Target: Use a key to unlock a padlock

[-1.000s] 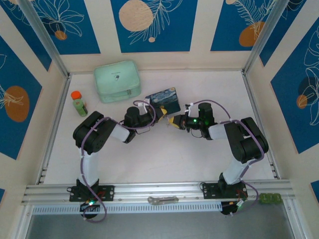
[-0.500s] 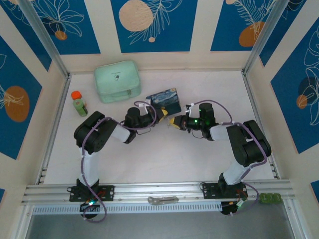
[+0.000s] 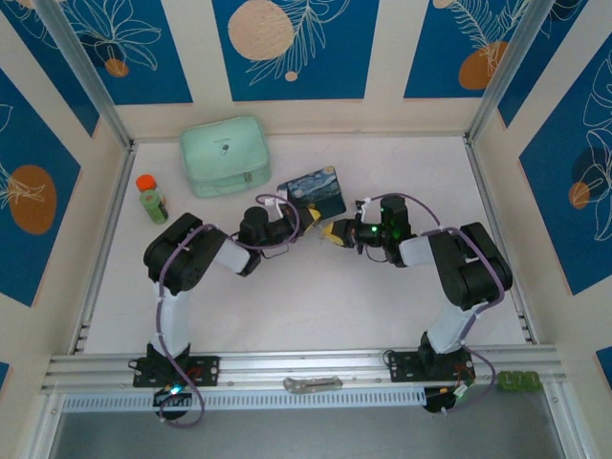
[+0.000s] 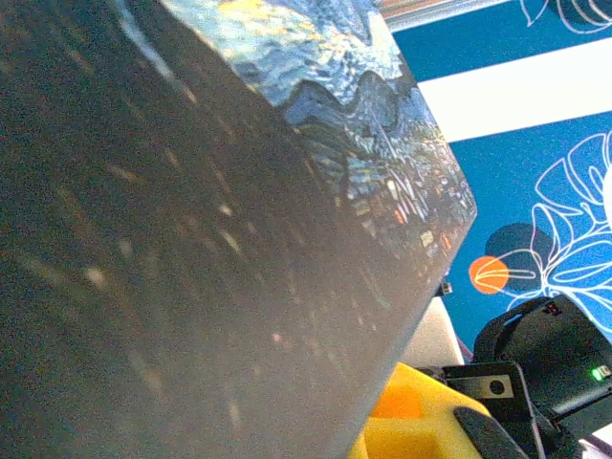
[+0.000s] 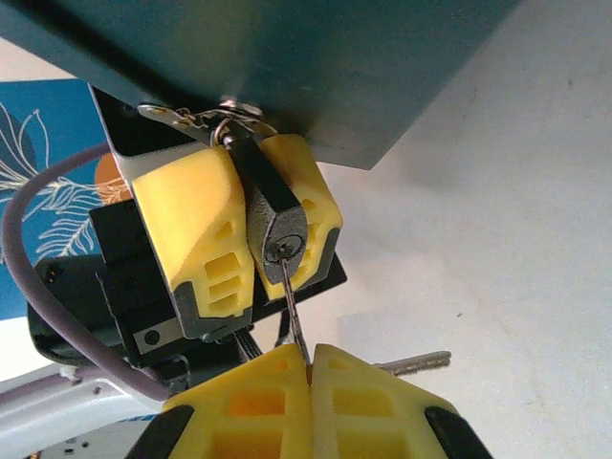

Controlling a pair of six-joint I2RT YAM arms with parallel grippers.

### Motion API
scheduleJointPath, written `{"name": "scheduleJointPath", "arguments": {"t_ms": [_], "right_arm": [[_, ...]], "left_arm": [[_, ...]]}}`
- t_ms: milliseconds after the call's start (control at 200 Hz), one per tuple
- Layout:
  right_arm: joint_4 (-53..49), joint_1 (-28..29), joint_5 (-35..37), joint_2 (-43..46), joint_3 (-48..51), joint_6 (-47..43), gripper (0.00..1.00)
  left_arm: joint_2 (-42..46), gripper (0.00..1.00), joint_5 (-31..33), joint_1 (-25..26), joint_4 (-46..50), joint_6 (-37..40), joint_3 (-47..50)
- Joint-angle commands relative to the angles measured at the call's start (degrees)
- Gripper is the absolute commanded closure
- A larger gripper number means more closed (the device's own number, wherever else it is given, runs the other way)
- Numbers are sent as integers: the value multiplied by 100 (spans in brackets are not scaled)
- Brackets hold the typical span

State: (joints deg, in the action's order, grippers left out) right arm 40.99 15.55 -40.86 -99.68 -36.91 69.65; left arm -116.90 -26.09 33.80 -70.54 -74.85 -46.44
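Table point(image 3: 316, 306), white. Mint case point(image 3: 225, 156) at far left, with a bottle point(image 3: 150, 198) left of it, both well apart from the work. The tin point(image 3: 314, 191) sits mid-table, and both arms reach in to its near edge. From above, the meeting point is too small to read, with yellow fingers crowded under the tin's corner. In the left wrist view the tin is close to the lens and blurred, so the lock is hidden behind it.

The right wrist view is clear. The left gripper point(image 5: 251, 196) has its two yellow fingers clamped on either side of the padlock point(image 5: 277, 225). The lock body shows dark here, keyhole end facing the camera. Its shackle is mostly hidden but hooks a hasp point(image 5: 191, 117) at the tin's edge. The right gripper point(image 5: 309, 359) has its fingers pressed together, pinching the key point(image 5: 293, 311) by its head. The head is hidden between the pads. The blade runs up from the fingertips and its tip sits in the keyhole. How deep it goes, cannot tell.

A second key point(image 5: 413, 363) sticks out beside the right fingers, partly cut off behind them.
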Motion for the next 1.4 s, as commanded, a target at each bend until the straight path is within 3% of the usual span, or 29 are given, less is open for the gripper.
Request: {"name": "scheduleJointPath", "arguments": {"t_ms": [0, 455, 690, 1115, 1390], "right_arm": [[64, -143, 272, -115, -360, 432, 100], [-626, -2, 718, -291, -841, 311, 100], [-78, 408, 1113, -288, -577, 714, 100], [638, 689, 1525, -574, -497, 1033, 100], [26, 773, 1810, -500, -589, 408, 100]], "left_arm": [[-44, 100, -594, 192, -696, -61, 71], [-113, 100, -671, 280, -891, -152, 174], [-96, 100, -262, 287, -814, -77, 212], [-237, 100, -187, 450, -739, -213, 19], [-241, 100, -274, 486, -739, -241, -23]]}}
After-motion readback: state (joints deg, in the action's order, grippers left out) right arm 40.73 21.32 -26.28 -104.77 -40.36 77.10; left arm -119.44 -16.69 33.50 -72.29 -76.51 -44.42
